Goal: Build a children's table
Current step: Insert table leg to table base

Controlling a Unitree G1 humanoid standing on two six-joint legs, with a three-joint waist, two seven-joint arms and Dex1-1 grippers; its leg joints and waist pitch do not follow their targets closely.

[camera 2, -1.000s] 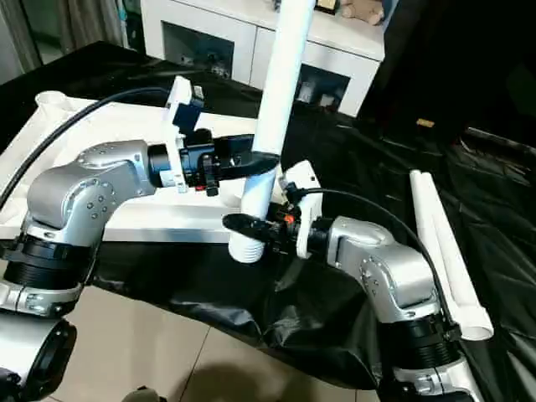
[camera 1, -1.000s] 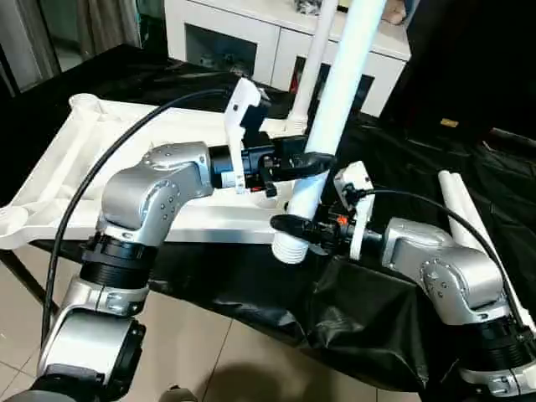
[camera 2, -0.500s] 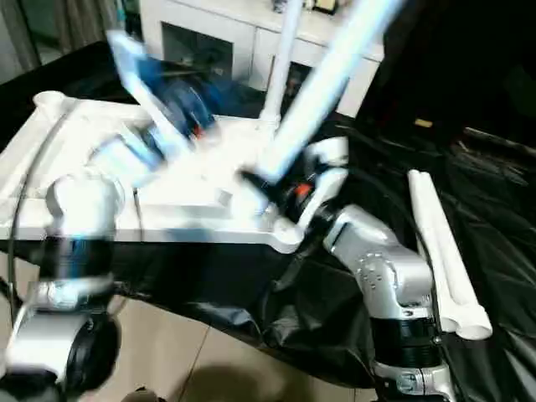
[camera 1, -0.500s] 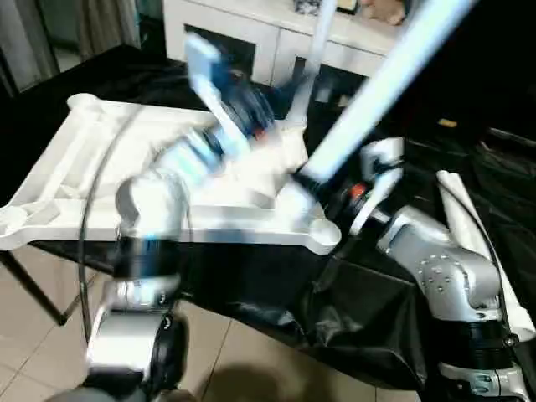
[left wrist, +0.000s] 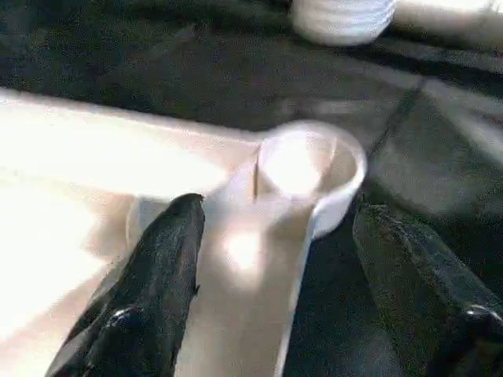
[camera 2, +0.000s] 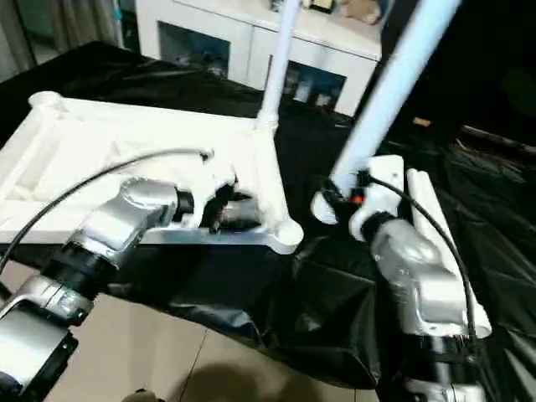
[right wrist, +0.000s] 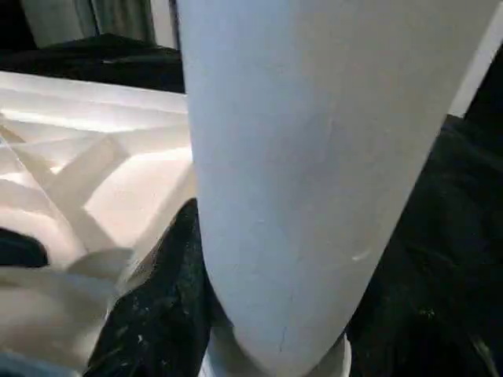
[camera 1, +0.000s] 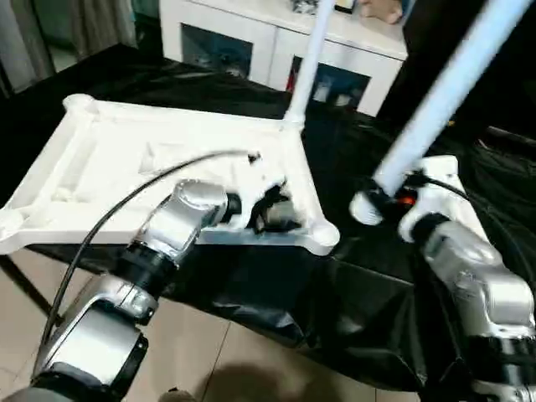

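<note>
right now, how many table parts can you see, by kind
table top: 1
legs: 4, a standing leg in the far corner, a held leg in the right tool, two loose legs side by side on the black cloth, partly hidden
total: 5

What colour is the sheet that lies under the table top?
Black and glossy, the sheet is wrinkled under the white table top; the right eye view shows it best.

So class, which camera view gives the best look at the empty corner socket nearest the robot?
The left wrist view: the socket sits close, its round opening facing the camera. Both eye views show it small, at the tabletop's near corner.
</note>
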